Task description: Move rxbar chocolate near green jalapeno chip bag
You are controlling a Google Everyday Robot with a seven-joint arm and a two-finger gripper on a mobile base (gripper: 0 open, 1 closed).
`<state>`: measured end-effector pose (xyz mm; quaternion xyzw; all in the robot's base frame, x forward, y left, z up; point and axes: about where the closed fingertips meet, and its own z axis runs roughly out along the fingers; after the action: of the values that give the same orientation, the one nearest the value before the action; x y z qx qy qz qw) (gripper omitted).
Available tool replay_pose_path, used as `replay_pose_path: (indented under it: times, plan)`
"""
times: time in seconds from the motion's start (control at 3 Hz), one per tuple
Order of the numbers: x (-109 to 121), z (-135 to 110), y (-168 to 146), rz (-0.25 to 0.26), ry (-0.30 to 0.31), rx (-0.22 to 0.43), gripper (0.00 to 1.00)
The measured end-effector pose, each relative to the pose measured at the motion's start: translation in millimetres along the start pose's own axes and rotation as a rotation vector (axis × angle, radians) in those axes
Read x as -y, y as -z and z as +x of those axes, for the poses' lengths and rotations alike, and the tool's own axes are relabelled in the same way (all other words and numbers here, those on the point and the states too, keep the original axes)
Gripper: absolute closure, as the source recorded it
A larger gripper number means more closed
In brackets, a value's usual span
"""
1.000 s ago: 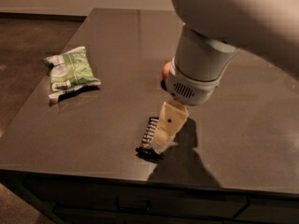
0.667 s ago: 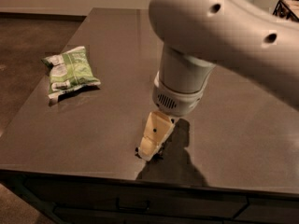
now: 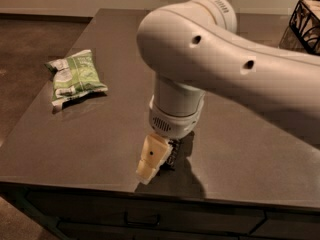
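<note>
The green jalapeno chip bag [image 3: 75,76], green and white and crinkled, lies on the dark table [image 3: 100,134] at the left. My gripper [image 3: 152,165] hangs below the big white arm [image 3: 210,64], low over the table near its front edge. Only a dark sliver of the rxbar chocolate [image 3: 173,157] with white text shows, right behind the gripper and touching or very close to it. The rest of the bar is hidden by the gripper and the wrist. The bar lies well to the right of the chip bag.
A dark wire basket [image 3: 306,22] stands at the table's back right corner. The table's front edge runs just below the gripper, with a drawer handle [image 3: 142,219] under it. Brown floor lies to the left of the table.
The arm has swung left and forward and now covers the middle of the table. The gripper has come down over the bar, hiding most of it.
</note>
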<state>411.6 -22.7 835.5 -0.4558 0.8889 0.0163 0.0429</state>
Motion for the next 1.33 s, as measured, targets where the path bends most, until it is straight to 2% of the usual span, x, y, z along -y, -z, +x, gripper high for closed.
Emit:
replay_pose_path:
  times: [0.33, 0.67, 1.33]
  plan:
    - [-4, -9, -9, 0.003, -0.004, 0.0, 0.0]
    - [-3, -17, -15, 0.011, -0.009, 0.001, 0.15]
    - [5, -21, -10, 0.03, -0.009, 0.013, 0.61]
